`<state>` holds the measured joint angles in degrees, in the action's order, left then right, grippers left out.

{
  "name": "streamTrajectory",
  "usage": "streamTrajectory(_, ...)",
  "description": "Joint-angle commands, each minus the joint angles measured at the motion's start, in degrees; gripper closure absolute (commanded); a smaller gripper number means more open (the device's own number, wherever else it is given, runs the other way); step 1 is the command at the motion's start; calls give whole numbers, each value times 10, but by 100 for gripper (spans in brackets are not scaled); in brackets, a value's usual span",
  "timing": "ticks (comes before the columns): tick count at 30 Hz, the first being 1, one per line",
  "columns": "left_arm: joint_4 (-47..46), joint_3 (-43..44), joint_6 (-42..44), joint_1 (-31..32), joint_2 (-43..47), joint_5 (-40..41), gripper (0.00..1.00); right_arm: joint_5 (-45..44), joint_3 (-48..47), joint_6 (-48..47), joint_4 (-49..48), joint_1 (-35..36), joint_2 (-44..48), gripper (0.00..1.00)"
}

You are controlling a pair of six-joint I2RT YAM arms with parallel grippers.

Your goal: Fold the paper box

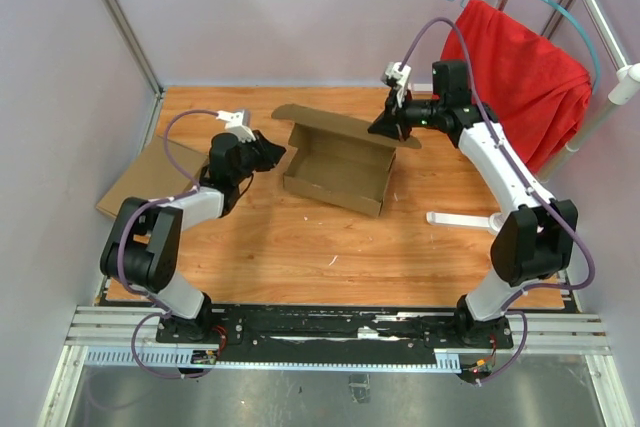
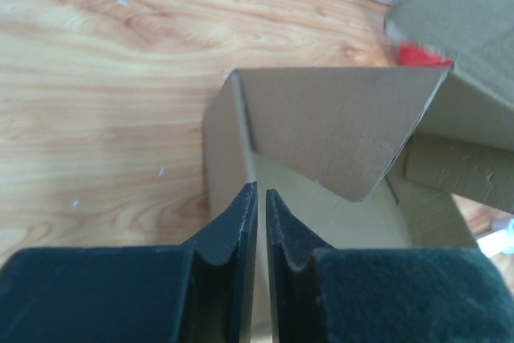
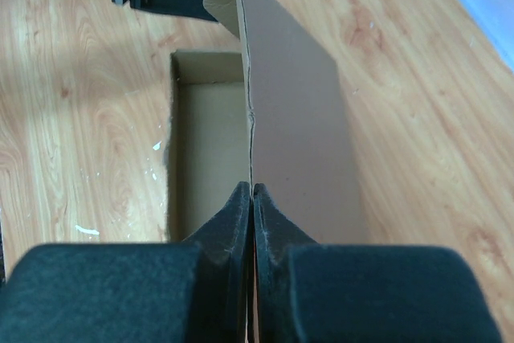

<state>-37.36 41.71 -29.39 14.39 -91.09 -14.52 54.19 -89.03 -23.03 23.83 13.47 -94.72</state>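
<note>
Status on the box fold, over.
Right gripper shut on paper box lid, raised. Left gripper pinching end wall. Flat cardboard sheet lies apart, far left.

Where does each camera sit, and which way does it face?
Top external: above, behind the robot, looking down on the table; left arm and right arm show.
Left wrist: looks along the left gripper at an end wall of the paper box.
Right wrist: along the right gripper, which pinches the lid.
All share the paper box.

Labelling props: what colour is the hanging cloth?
The cloth is red; top external view shows it best.
</note>
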Motion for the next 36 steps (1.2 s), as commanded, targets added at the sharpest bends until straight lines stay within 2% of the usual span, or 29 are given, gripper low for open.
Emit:
streamTrajectory(1, 74, -19, 42, 3, 61, 62, 86, -48, 47, -26, -2, 21, 41, 99)
streamTrajectory(6, 144, -48, 56, 4, 143, 109, 88, -111, 85, -37, 6, 62, 75, 98)
streamTrajectory(9, 185, -75, 46, 4, 202, 164, 89, -143, 105, -41, 10, 93, 95, 98)
streamTrajectory(14, 212, -121, 24, 3, 314, 238, 88, -228, 143, -50, 37, 152, 127, 94)
streamTrajectory(17, 216, -132, 19, 3, 363, 263, 83, -269, 183, -35, 34, 178, 149, 86)
streamTrajectory(20, 230, -117, 32, 3, 390, 273, 81, -288, 251, 8, 2, 192, 174, 59)
streamTrajectory(23, 260, -87, 45, 3, 398, 270, 79, -259, 323, 59, -42, 204, 207, 36)
streamTrajectory(25, 270, -76, 45, 3, 403, 264, 79, -259, 373, 94, -85, 219, 240, 28)
streamTrajectory(28, 260, -74, 33, 3, 404, 244, 78, -252, 420, 138, -138, 227, 291, 26)
streamTrajectory(32, 227, -61, 19, 4, 376, 191, 76, -294, 402, 176, -157, 227, 325, 23)
streamTrajectory(36, 214, -10, 29, 4, 284, 92, 76, -371, 350, 230, -171, 227, 267, 27)
